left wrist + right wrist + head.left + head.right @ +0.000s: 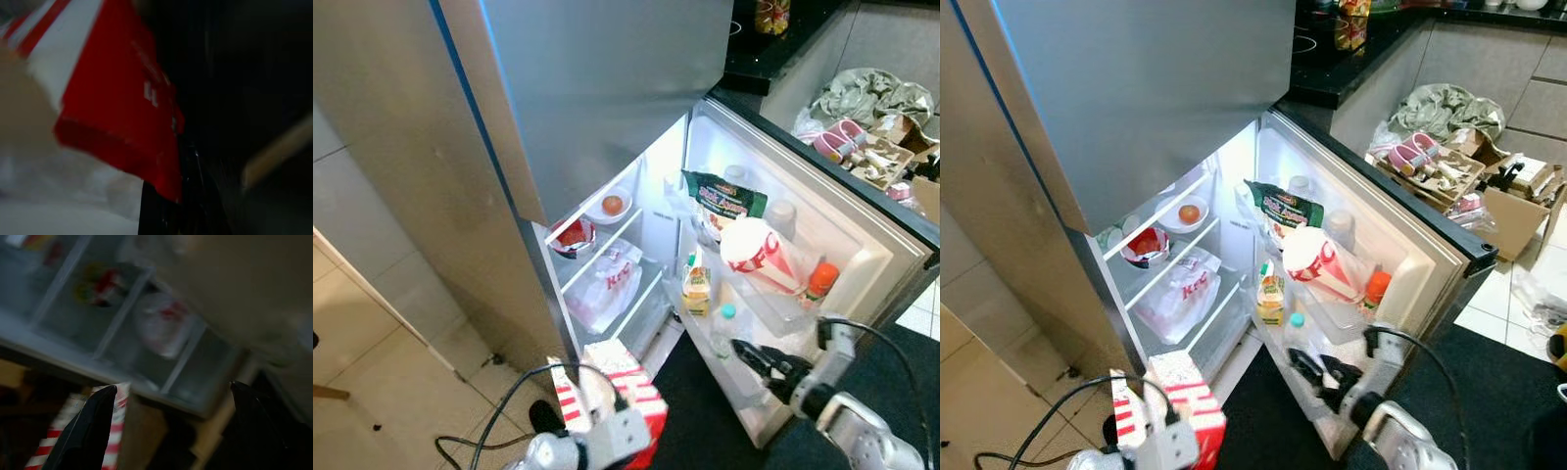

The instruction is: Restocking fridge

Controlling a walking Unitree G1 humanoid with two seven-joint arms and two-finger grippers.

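A red-and-white striped box (612, 387) is held by the left gripper (607, 416) low in front of the open fridge (636, 245), the fingers closed against its sides. Beyond it, the shelves are already seen to be partly filled: a red bowl (572, 235) and a small dish with an orange fruit (612, 205) on the upper shelf, a white takeaway bag (607, 279) below. In the door rack (773, 308), a green packet (722, 201), a juice carton (696, 286), a paper bucket (759, 253) tipped on its side and an orange-capped bottle (819, 281) are crowded together. The right gripper (754, 360) is held with fingers spread wide and empty, just before the lower door rack. The box is judged not yet placed. A good deal of free space is left on the shelves, but the bag could be crushed or the bowl knocked as the box is pushed in, and the tipped bucket could be dislodged by the right gripper close by.
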